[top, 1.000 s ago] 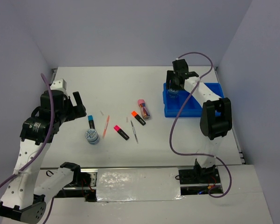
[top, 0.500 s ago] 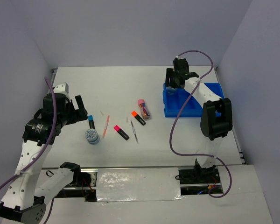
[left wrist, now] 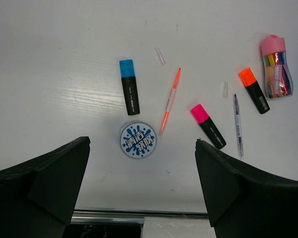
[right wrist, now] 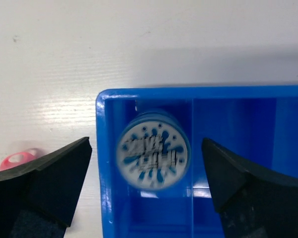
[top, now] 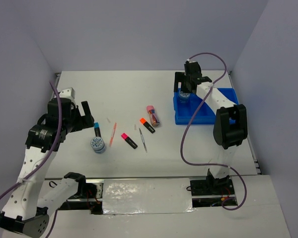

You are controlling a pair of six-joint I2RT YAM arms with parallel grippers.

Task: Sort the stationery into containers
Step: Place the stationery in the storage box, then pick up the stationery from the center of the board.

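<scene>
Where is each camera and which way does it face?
Top external: above and behind the bases, facing the table; left arm and right arm show.
Left wrist: looks down at the loose tape roll; open jaws at bottom.
Right wrist: looks down into the blue tray at a second tape roll; open jaws flanking.
Shared: the loose tape roll, top and left wrist.

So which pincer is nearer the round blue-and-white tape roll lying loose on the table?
Left. The left pincer hangs close by the round blue-and-white tape roll; the right pincer is far off, over the bright blue plastic tray.
</scene>
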